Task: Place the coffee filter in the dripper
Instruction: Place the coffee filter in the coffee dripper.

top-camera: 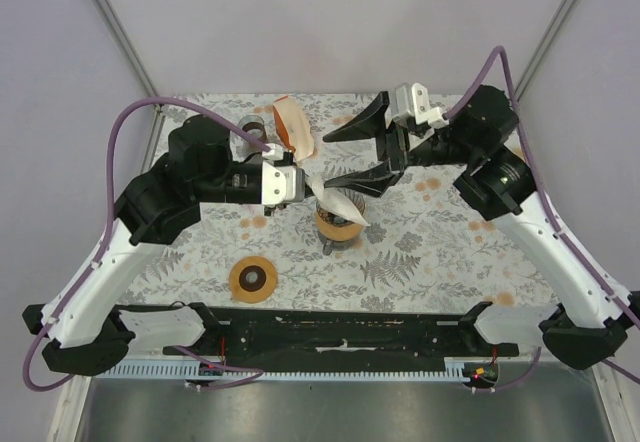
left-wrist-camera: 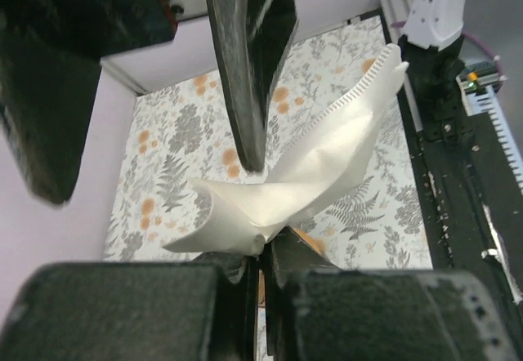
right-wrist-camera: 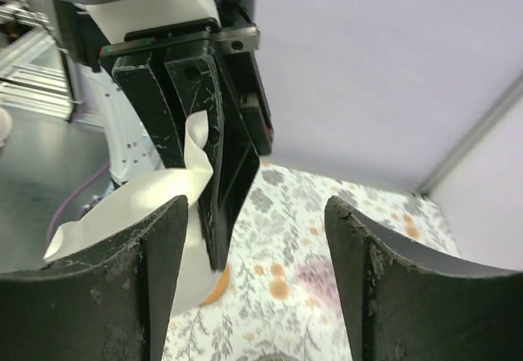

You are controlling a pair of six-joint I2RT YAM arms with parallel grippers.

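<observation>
The white coffee filter (top-camera: pixel 341 206) hangs crumpled just above the orange-brown dripper (top-camera: pixel 338 228) in the middle of the table. My left gripper (top-camera: pixel 303 184) is shut on the filter's left corner. In the left wrist view the filter (left-wrist-camera: pixel 302 177) fans out up and to the right from the closed jaws of the left gripper (left-wrist-camera: pixel 265 251), with a sliver of the dripper (left-wrist-camera: pixel 310 238) below. My right gripper (top-camera: pixel 322 165) stands open next to the filter, nothing between its fingers. In the right wrist view the right gripper (right-wrist-camera: pixel 257 214) faces the filter (right-wrist-camera: pixel 122 210).
An upright stack of brownish filters (top-camera: pixel 293 127) and a glass cup (top-camera: pixel 254 130) stand at the back left. A brown round disc (top-camera: pixel 253 279) lies near the front. The table has a floral cloth (top-camera: pixel 440 242) and walls on three sides.
</observation>
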